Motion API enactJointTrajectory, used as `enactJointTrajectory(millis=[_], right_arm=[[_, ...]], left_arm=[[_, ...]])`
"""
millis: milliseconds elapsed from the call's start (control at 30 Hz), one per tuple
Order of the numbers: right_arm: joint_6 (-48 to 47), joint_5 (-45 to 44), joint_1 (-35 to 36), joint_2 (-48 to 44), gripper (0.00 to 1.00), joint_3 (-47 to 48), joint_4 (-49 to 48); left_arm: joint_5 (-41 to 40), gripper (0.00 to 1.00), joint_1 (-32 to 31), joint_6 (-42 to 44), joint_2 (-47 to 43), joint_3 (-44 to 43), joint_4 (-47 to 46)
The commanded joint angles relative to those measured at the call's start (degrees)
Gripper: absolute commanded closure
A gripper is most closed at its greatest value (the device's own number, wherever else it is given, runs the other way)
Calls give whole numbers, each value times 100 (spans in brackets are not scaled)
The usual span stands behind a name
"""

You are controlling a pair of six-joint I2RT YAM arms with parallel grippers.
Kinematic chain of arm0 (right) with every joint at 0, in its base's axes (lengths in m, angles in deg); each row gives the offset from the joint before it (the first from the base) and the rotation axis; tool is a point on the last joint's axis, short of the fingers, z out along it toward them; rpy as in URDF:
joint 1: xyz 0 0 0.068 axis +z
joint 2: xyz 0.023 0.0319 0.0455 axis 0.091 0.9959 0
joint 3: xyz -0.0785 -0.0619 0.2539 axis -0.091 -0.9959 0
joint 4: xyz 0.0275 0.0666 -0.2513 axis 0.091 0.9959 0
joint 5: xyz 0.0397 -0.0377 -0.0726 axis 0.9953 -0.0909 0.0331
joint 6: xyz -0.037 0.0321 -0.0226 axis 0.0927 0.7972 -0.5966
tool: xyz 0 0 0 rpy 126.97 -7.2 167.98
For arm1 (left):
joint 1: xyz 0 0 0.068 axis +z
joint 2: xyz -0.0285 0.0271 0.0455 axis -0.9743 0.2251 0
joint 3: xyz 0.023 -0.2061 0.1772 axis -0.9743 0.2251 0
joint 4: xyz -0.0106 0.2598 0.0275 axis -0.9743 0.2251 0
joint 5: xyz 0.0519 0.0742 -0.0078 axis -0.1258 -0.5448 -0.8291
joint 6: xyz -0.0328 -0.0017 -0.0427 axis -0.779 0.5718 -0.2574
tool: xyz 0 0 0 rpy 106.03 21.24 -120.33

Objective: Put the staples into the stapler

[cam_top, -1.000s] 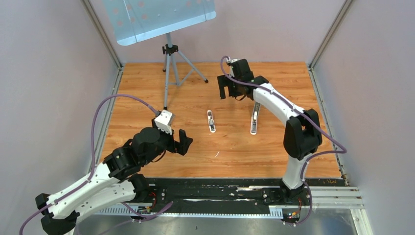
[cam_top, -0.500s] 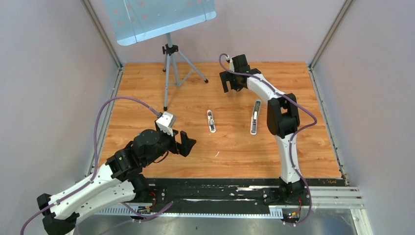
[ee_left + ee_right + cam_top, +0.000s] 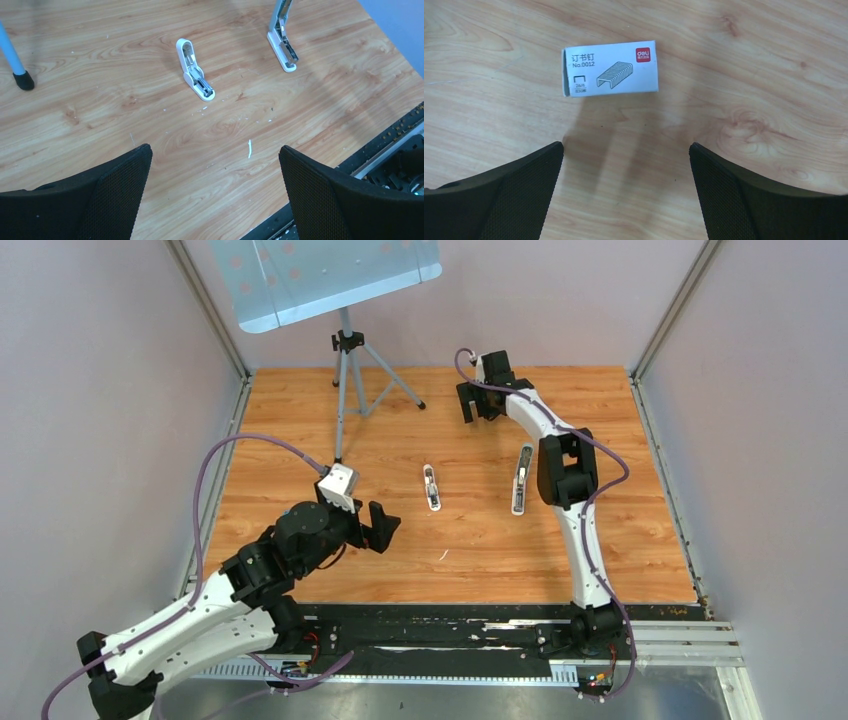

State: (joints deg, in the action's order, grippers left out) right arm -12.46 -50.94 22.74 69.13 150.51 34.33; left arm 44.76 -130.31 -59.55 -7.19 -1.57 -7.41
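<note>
At centre right of the top view, the stapler (image 3: 520,480) lies hinged open on the table (image 3: 300,420). The right gripper (image 3: 478,408), upper centre, is spread wide just over the table, with a white printed box (image 3: 610,68) ahead of it. The left gripper (image 3: 378,528), lower left, gapes empty.

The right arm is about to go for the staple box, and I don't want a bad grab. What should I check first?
1. Right gripper open and empty: ok.
2. White staple box lying flat, untouched, ahead of that gripper and within its span: ok.
3. Box open or sealed: cannot tell.
4. Left gripper open and empty: ok.
5. Middle stapler lying opened out: ok.
6. Whether it or the right-hand stapler is the one to load: cannot tell.
</note>
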Motion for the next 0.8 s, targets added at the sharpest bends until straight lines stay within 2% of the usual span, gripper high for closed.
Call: enactJointTrajectory(millis=[0,367,500,767], right_arm=[[48,446,-154,350,1,360,-28],[75,447,-161,936,6,1045,-98],[77,343,-102,1000,13,1154,-287],[-223,116,100,1017,20,1186,-590]], left_arm=[[-166,0,28,20,89,-34,-343],[-202,0,25,71,377,-176,-446],[-287,0,26,-2,381,-183,-448],[-251,0,26,-64,398,-275,-518]])
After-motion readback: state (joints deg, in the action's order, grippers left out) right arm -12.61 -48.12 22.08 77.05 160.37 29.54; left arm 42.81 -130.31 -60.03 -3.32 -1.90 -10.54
